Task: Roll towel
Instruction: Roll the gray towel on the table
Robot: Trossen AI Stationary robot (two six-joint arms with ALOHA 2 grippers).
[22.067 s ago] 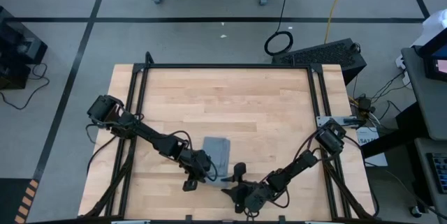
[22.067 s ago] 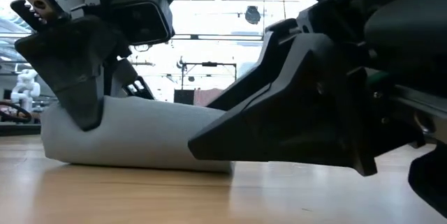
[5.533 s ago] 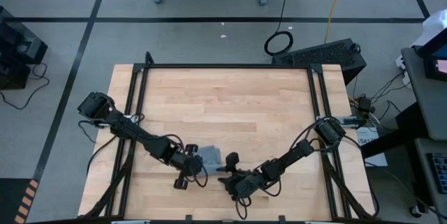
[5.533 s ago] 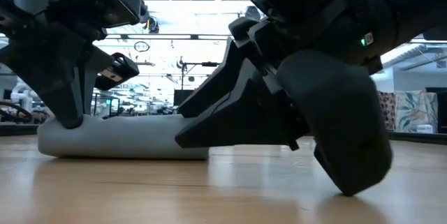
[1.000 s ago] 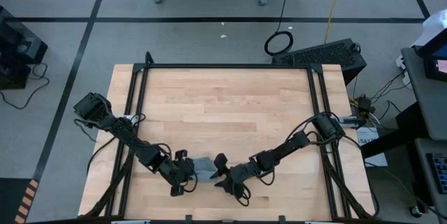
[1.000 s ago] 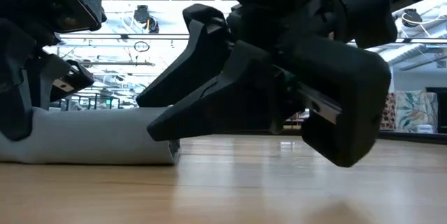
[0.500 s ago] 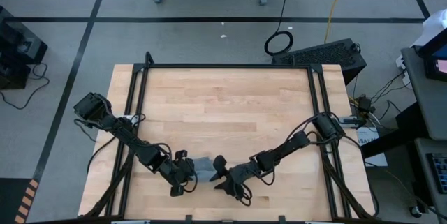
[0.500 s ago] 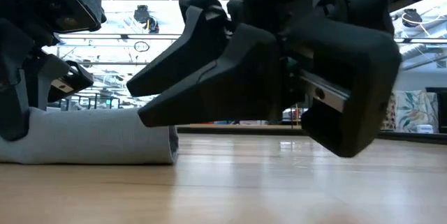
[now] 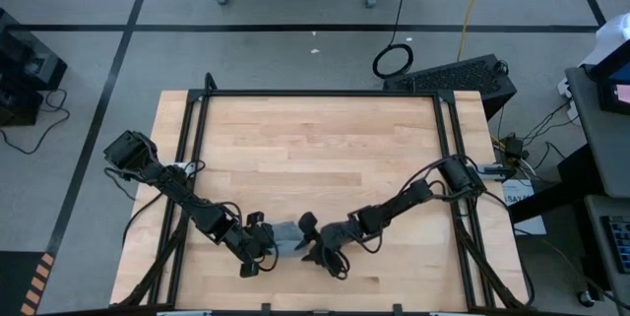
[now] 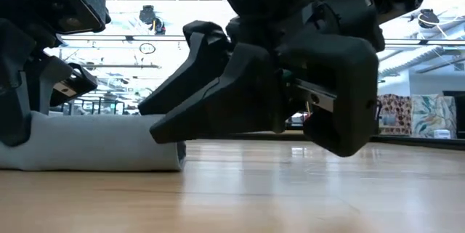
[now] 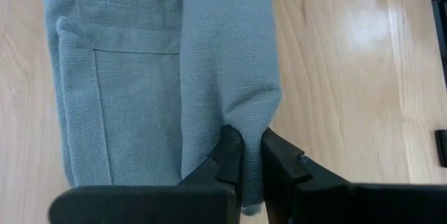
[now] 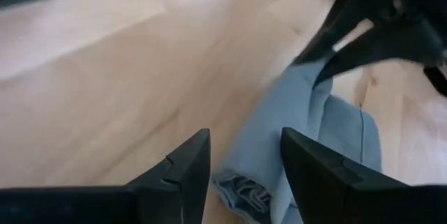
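Towel (image 9: 286,235): we see it rolled, near the table's (image 9: 325,149) front edge.
Left gripper (image 11: 249,155): we see it pinching the roll's fold.
Right gripper (image 12: 241,155): we see it spread, just beside the towel.

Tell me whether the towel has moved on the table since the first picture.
Yes. The towel now lies nearer the table's front edge and slightly further left, and looks smaller.

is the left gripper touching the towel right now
Touching. In the left wrist view the left gripper has its two dark fingers pinched on a raised fold of the towel, with cloth squeezed between them and no gap.
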